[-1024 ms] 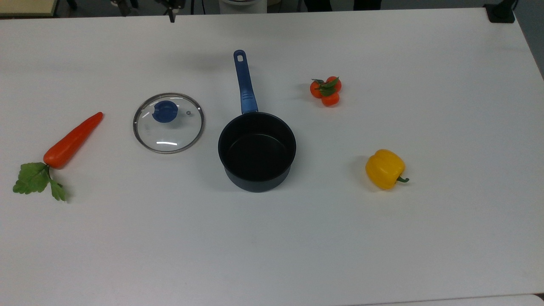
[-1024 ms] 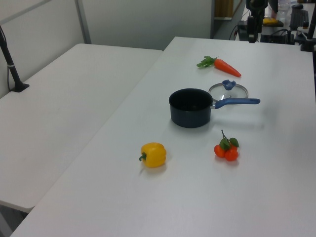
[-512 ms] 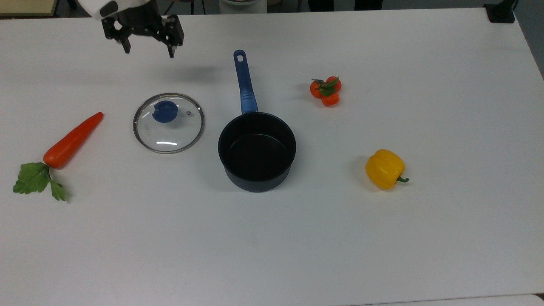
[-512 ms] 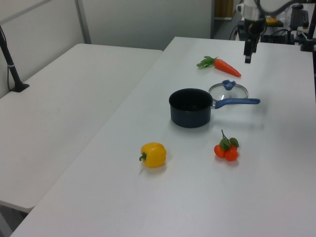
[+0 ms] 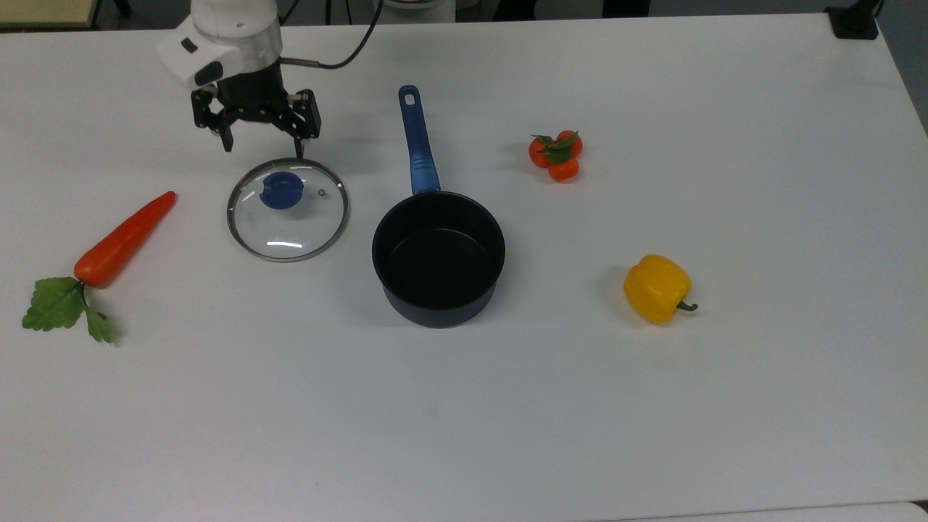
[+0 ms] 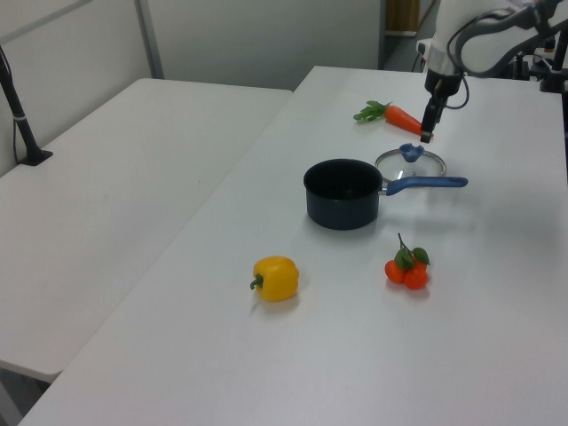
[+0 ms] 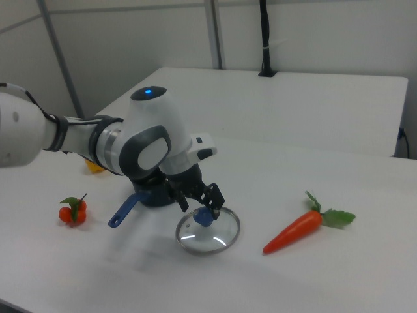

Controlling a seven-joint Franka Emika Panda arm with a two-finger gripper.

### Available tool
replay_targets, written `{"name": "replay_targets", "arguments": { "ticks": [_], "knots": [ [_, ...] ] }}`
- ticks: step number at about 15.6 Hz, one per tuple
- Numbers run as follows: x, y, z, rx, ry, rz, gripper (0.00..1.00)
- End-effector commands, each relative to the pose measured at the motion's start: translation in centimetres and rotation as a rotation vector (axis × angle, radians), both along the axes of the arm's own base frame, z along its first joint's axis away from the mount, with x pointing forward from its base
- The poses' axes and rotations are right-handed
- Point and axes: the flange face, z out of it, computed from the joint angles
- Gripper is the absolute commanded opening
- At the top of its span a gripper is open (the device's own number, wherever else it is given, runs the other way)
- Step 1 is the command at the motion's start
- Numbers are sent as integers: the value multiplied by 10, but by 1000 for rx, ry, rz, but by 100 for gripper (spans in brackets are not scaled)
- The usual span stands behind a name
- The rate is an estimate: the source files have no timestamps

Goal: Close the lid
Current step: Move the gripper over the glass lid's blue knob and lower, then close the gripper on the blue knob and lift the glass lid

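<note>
Glass lid below spread claw.

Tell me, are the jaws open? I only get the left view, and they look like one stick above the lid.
Observer: Yes. In the top view the jaws stand wide open, two separate fingers with a clear gap between them, near the lid.
Operator: Does the lid have a hole in it?
Observer: The top view shows a small steam vent in the glass, just to the top view's right of the blue knob.
Operator: Is anything in the pot?
Observer: No. The top view looks straight down into the saucepan, and its whole bottom is bare.
</note>
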Motion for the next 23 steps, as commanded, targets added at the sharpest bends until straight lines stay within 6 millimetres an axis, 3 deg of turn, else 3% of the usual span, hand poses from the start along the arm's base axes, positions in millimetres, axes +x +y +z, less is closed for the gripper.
{"name": "replay_targets", "arguments": {
  "ticks": [1, 5, 10, 13, 17, 23],
  "knots": [
    [7, 6, -21, 3, -10, 41, 100],
    [16, 12, -38, 4, -40, 57, 100],
    [21, 11, -40, 7, -45, 49, 99],
    [25, 13, -35, 12, -58, 39, 82],
    [26, 16, -37, 32, -59, 29, 70],
    [26, 17, -40, 39, -54, 21, 68]
  ]
}}
